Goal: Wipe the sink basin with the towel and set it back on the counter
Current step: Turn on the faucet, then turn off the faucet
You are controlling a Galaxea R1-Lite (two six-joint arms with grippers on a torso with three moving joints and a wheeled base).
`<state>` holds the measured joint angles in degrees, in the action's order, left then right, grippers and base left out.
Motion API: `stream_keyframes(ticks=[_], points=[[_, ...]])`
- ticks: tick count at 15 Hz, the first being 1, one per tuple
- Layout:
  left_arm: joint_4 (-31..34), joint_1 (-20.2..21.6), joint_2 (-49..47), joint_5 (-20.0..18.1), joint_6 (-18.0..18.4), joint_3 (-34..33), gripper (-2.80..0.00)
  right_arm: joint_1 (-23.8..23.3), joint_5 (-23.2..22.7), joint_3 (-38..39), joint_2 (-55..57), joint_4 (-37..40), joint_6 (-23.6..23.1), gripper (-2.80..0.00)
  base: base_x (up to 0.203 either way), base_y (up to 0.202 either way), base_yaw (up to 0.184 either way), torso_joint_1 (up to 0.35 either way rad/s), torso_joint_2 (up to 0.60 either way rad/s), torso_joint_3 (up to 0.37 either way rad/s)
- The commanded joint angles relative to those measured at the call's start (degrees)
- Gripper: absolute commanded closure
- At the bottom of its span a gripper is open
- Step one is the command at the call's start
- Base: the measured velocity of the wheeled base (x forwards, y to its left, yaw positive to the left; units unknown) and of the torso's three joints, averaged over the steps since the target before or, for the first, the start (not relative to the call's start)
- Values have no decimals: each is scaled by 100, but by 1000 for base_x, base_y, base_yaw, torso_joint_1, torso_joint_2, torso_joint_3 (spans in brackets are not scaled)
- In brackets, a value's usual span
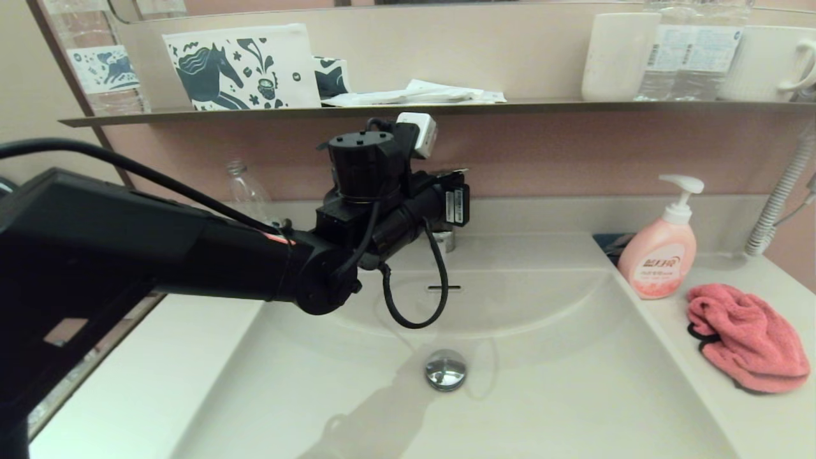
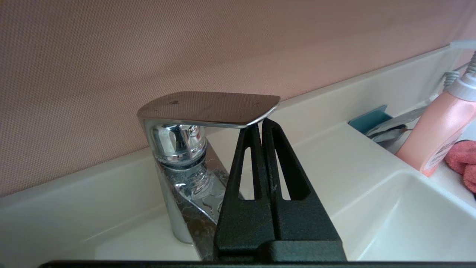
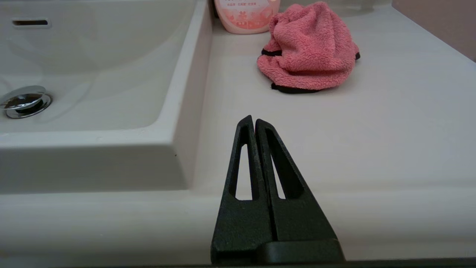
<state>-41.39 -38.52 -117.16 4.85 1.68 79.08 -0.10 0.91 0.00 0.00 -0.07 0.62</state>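
Head view: we log the towel (image 1: 746,336) bunched on the counter (image 1: 765,421) at four o'clock of the sink basin (image 1: 542,382), clear for wiping.

Left wrist view: left gripper (image 2: 259,124), fingers together, tips under the faucet handle (image 2: 208,108), likely to lift it.

Right wrist view: right gripper (image 3: 254,121), fingers together, parked; towel at one o'clock.

light: soft, even, indoor | shadow: black left arm (image 1: 191,255) casts a faint one across the cream-white sloping sink basin (image 1: 542,395) | glare: highlights on round chrome drain plug (image 1: 445,368) | blur: arm near the lens soft | distortion: dark metal shelf (image 1: 574,107) bows at edges
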Motion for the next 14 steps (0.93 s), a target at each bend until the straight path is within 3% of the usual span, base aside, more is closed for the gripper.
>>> stream_keyframes(ticks=[1,9,14], points=[[-27,-20,129,7,-1,13,0,1,-3,0,0,-1,-1,0,0,0,0,0,0,0],[196,-74,526,7,-1,-460,0,1,-3,0,0,-1,-1,0,0,0,0,0,0,0],[219,-76,606,7,8,-384,0,1,1,0,0,-1,-1,0,0,0,0,0,0,0]])
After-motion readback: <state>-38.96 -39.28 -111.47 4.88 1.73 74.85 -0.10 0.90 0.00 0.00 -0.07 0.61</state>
